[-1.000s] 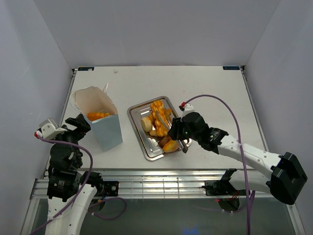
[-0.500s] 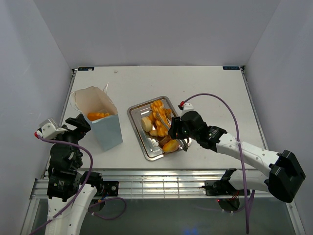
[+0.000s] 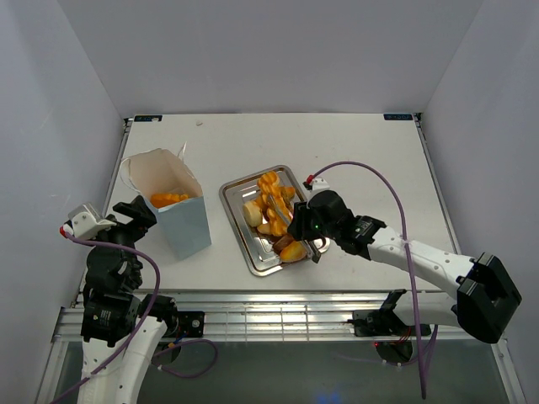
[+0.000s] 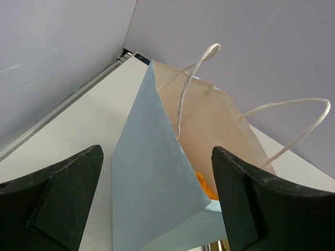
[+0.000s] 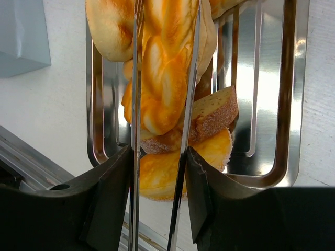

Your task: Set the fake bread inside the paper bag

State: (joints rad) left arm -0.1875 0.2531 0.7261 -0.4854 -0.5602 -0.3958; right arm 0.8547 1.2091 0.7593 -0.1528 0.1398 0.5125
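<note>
My right gripper (image 5: 157, 167), half-closed on metal tongs (image 5: 137, 104), straddles the twisted bread (image 5: 162, 78) in the tray (image 5: 290, 78) at mid-frame. Being glossy, it may squirt free. The paper bag (image 3: 187, 223) stands left, in front of my left gripper's (image 4: 157, 157) wide-open, empty fingers.

Top cam sits high behind the arm bases and looks down over the whole worktop (image 3: 354, 151). Left wrist cam is raised and really close, looking across at the paper bag (image 4: 152, 183). Right wrist cam stares straight down along the tongs (image 5: 137, 104), tight on the tray (image 5: 290, 104). Bag and tray both show up from the top too.
</note>
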